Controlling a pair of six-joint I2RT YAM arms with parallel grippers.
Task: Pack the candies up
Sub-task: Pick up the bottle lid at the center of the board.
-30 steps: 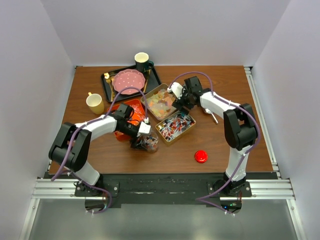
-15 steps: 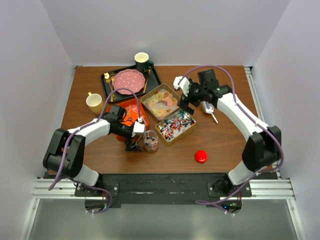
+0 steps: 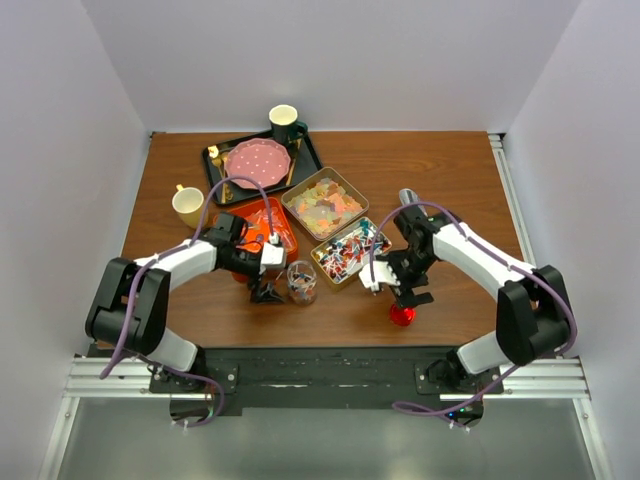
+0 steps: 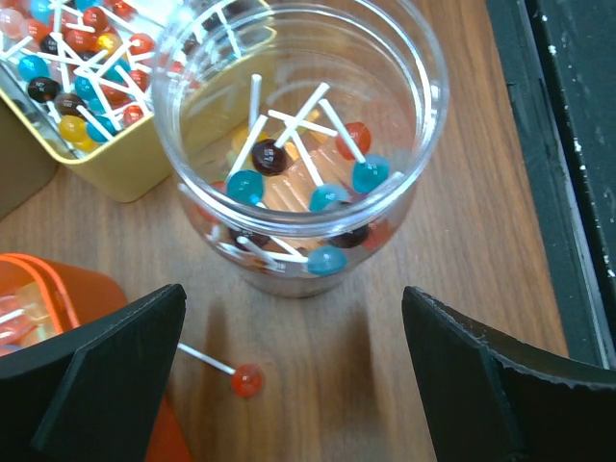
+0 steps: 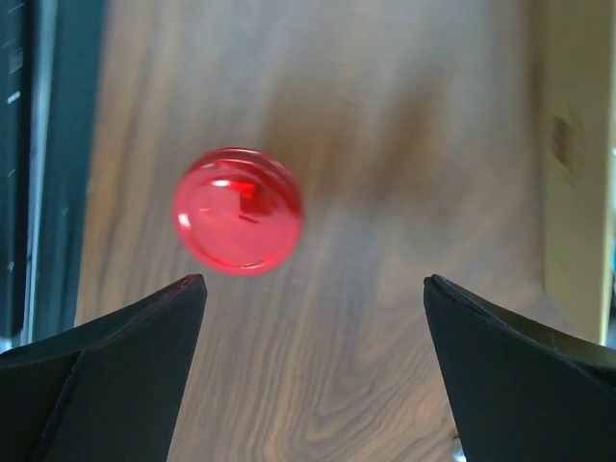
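A clear jar [image 3: 301,281] stands upright on the table near the front, partly filled with small ball candies on white sticks [image 4: 272,157]. My left gripper [image 3: 268,292] is open and empty just left of the jar, which stands ahead of the jaws in the left wrist view [image 4: 298,144]. One loose red candy [image 4: 245,380] lies on the wood between the jaws. A yellow tin of the same stick candies [image 3: 350,252] and a tin of pale gummy pieces [image 3: 325,203] sit behind. My right gripper [image 3: 400,292] is open above the round red lid [image 5: 237,210].
An orange container [image 3: 262,225] lies under my left arm. A black tray [image 3: 215,175] with a pink plate [image 3: 258,162], a dark cup [image 3: 284,122] and a yellow mug [image 3: 189,206] stand at the back left. A metal scoop [image 3: 407,198] lies right of the tins.
My right arm has swung from the gummy tin at the back to the front and now hangs over the red lid. My left gripper has drawn slightly left, away from the jar.
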